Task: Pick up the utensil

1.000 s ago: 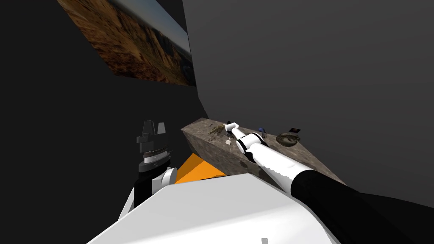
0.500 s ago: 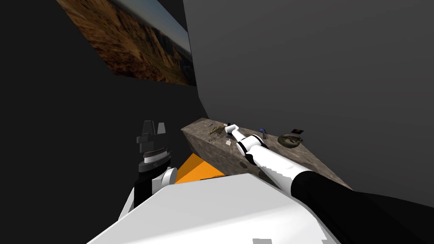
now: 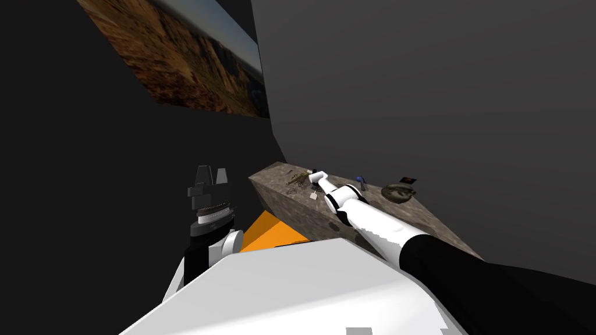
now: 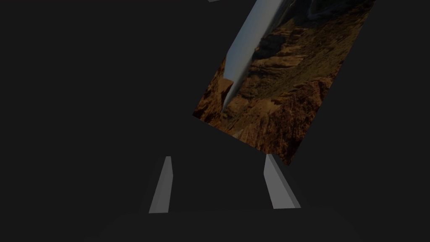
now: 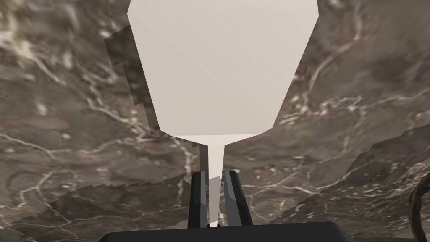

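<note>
Nothing moved since before: right end effector (image 5: 215,173) pinches the white utensil (image 5: 222,63) by its handle (left end effector (image 4: 217,157) spread).

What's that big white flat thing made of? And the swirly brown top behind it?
The spatula is plain off-white and matte, with no grain or shine, so its material is unclear; perhaps plastic. The counter looks like stone, maybe marble: it is mottled grey-brown with thin pale veins and seems to have a smooth finish.
</note>
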Available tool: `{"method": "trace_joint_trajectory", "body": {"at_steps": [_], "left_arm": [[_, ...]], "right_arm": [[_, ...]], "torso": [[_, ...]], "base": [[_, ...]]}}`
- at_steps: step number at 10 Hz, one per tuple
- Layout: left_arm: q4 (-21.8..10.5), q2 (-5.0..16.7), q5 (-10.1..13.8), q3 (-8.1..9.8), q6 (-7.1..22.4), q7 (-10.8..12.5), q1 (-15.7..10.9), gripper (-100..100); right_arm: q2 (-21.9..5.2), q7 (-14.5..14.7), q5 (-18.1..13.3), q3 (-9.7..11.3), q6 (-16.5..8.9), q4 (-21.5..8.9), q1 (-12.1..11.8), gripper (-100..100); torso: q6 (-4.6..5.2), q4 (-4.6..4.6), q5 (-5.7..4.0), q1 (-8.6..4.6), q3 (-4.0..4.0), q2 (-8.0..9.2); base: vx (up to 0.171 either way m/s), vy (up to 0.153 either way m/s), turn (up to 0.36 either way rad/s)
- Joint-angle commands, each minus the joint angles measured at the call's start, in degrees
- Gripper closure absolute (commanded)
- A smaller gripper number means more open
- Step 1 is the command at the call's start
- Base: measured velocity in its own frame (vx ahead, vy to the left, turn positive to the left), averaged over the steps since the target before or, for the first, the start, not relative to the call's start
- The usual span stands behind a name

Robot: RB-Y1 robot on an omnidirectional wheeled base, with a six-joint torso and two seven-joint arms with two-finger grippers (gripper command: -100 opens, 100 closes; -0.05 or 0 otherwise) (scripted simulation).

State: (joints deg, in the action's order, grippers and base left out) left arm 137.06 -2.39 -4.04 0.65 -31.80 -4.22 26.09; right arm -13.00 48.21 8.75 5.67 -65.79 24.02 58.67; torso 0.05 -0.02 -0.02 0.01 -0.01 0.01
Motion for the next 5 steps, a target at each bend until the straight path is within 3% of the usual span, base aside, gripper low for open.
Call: {"method": "trace_joint_trajectory", "body": {"at_steps": [1, 2, 3, 4, 5], "left_arm": [[0.0, 0.0, 0.0, 0.0, 0.0, 0.0, 0.0, 0], [0.0, 0.0, 0.0, 0.0, 0.0, 0.0, 0.0, 0], [0.0, 0.0, 0.0, 0.0, 0.0, 0.0, 0.0, 0], [0.0, 0.0, 0.0, 0.0, 0.0, 0.0, 0.0, 0], [0.0, 0.0, 0.0, 0.0, 0.0, 0.0, 0.0, 0]], "right_arm": [[0.0, 0.0, 0.0, 0.0, 0.0, 0.0, 0.0, 100], [0.0, 0.0, 0.0, 0.0, 0.0, 0.0, 0.0, 100], [0.0, 0.0, 0.0, 0.0, 0.0, 0.0, 0.0, 0], [-0.4, 0.7, 0.5, -0.2, -1.7, 0.2, 1.7, 100], [-0.5, 0.8, 0.5, -0.3, -2.0, 0.2, 1.9, 100]], "torso": [[0.0, 0.0, 0.0, 0.0, 0.0, 0.0], [0.0, 0.0, 0.0, 0.0, -0.01, -0.01], [0.0, 0.0, 0.0, 0.0, -0.01, -0.01], [0.0, 0.0, 0.0, 0.0, -0.01, -0.02], [0.02, 0.04, 0.02, 0.01, 0.03, 0.02]], "base": [[0.0, 0.0, 0.0], [0.0, 0.0, 0.0], [0.0, 0.0, 0.0], [-0.011, 0.006, -0.041], [-0.014, 0.01, -0.028]]}}
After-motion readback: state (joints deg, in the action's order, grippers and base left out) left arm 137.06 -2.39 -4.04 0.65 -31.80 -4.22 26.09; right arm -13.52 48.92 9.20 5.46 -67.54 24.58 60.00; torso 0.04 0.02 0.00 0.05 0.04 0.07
